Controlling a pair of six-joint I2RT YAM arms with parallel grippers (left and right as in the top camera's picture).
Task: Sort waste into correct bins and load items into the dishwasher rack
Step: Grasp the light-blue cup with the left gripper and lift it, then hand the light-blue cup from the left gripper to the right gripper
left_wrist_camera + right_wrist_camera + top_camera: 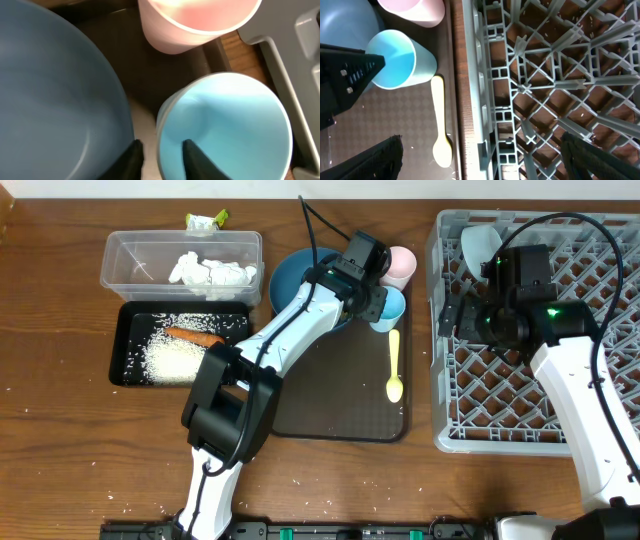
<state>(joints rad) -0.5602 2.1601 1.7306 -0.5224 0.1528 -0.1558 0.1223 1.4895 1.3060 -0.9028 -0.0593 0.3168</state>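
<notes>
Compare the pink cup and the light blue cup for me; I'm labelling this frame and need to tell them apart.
Colour: the pink cup is pale pink, the light blue cup sky blue. Place: the pink cup stands farther back; the light blue cup is nearer the spoon. State: the left gripper straddles the light blue cup's rim, one finger inside, one outside; nothing touches the pink cup. Both stand upright and look empty.

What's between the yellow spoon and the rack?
Nothing loose. Only the serving tray edge and a bare strip of table separate the spoon from the rack. Clearest in the right wrist view.
</notes>
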